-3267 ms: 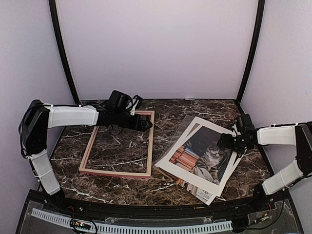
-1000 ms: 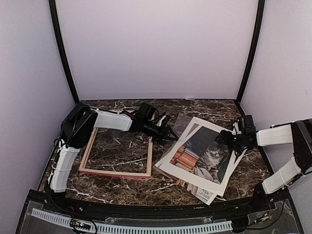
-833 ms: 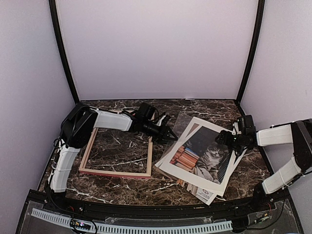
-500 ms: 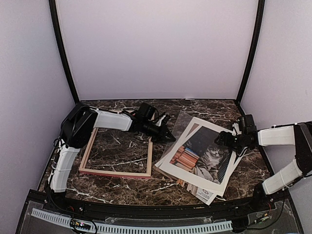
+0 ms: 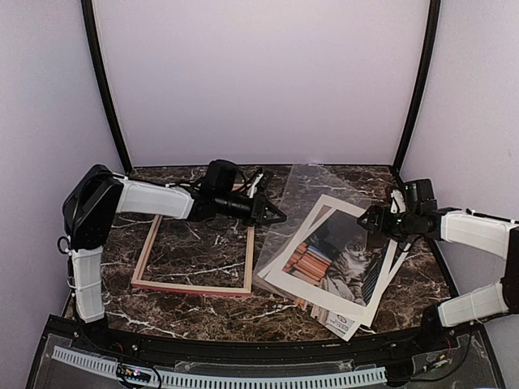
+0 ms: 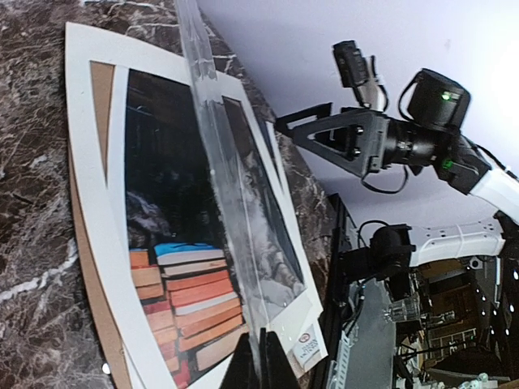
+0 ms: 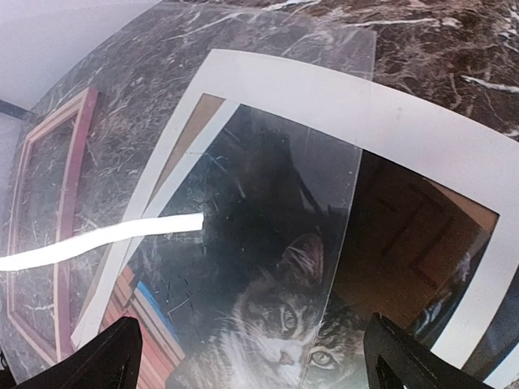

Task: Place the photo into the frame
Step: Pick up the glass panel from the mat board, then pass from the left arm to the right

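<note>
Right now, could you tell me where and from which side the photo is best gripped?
Probably the photo by the white border at its right edge, approached low from the right by the open right pincer. It lies flat on its stack, so only an edge offers a pinch, and its left part sits under the clear sheet that the left pincer holds tilted up.

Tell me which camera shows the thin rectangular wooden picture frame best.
The top external view: the frame lies nearly whole on the marble table, its far edge behind the left arm. The right wrist view catches only a pinkish part at the picture's left. The left wrist view misses it.
</note>
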Robot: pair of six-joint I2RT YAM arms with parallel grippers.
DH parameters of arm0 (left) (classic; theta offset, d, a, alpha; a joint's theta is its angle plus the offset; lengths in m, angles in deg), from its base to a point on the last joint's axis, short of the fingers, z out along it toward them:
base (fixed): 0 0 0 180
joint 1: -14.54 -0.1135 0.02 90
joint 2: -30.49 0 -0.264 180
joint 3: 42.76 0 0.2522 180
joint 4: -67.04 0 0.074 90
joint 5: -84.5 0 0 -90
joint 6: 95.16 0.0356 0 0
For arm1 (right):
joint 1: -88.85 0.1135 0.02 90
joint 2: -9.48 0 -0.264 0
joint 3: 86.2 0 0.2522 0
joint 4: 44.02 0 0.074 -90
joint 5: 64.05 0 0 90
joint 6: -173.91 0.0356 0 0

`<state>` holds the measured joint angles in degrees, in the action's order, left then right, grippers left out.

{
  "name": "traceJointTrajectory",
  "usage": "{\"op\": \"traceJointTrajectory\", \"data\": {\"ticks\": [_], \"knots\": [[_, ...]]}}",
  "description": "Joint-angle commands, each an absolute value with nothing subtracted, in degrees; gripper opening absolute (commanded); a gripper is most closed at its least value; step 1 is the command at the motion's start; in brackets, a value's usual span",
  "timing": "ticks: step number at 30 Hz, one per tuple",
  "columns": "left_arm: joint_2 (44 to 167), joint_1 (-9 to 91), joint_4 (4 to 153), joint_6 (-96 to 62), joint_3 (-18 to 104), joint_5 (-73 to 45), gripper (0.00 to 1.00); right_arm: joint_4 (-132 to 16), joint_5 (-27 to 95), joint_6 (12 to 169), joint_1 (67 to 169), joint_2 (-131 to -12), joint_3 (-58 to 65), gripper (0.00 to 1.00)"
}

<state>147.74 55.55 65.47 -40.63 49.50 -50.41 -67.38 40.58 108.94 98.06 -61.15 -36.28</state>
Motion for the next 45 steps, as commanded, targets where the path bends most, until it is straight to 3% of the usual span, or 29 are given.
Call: {"op": "traceJointTrajectory", "data": {"ticks": [1, 15, 30, 35, 40, 45], "knots": [[141.82, 54.96, 52.07, -42.90, 43.17, -54.38, 0.00, -61.92, 47.70, 107.65, 98.07, -61.27, -36.40, 0.96], [133.16, 51.29, 30.36, -53.67, 29.30, -59.91, 0.00, -48.96, 57.37, 109.33, 98.07, -64.71, -39.45, 0.94], [131.16, 50.23, 27.97, -54.99, 26.12, -59.22, 0.00, -35.11, 68.99, 116.99, 99.15, -74.27, -43.23, 0.91], [128.92, 50.22, 43.04, -47.03, 27.87, -54.78, 0.00, -37.28, 67.12, 117.28, 101.41, -76.85, -42.27, 0.91], [126.43, 50.22, 65.42, -38.86, 30.74, -42.48, 0.00, -39.21, 65.26, 117.04, 101.91, -78.28, -41.56, 0.91], [126.46, 50.41, 76.73, -34.96, 32.49, -32.43, 0.00, -41.72, 63.25, 116.20, 102.84, -79.36, -40.23, 0.91]]}}
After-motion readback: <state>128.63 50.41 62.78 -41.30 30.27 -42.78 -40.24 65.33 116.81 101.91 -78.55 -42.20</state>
